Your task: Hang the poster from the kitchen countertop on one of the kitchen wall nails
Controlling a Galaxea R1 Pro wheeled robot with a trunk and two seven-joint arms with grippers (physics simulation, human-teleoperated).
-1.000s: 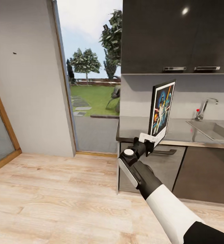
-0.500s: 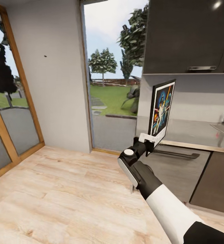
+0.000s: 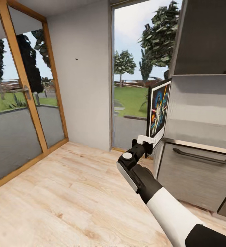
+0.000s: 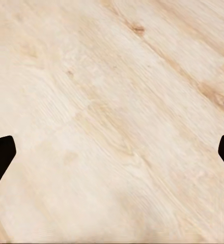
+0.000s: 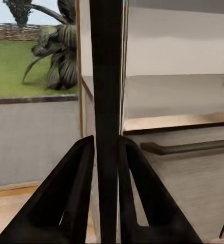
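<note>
Now, at far left stands a glass door in a wood frame, above pale wood floor. On the grey wall beside it sits a nail, a dark speck, well apart from the poster. The right gripper clamps the poster's lower edge and holds it upright; its fingers press both faces. At right, a countertop tops a cabinet. The left gripper's fingertips stand wide apart over the floor.
</note>
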